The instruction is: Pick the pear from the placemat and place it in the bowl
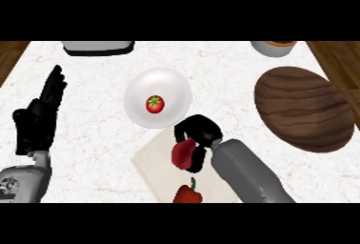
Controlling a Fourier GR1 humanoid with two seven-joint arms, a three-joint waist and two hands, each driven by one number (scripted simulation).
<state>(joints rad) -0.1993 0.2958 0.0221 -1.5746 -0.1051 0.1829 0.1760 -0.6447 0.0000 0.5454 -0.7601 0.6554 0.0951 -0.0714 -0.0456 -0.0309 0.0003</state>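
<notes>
A white marbled counter (84, 133) is lying between wooden floor strips. The right hand (198, 133) is curling its fingers around the dark red pear (183, 153) above the placemat (158, 164), near the white bowl (158, 76) that is holding a tomato (155, 104). The left hand (38, 116) is resting open at the left edge.

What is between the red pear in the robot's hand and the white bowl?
The hand's black fingers and a bit of the placemat. The right hand curls round the pear at the placemat's far edge, right beside the bowl. A tomato already sits inside it.
</notes>
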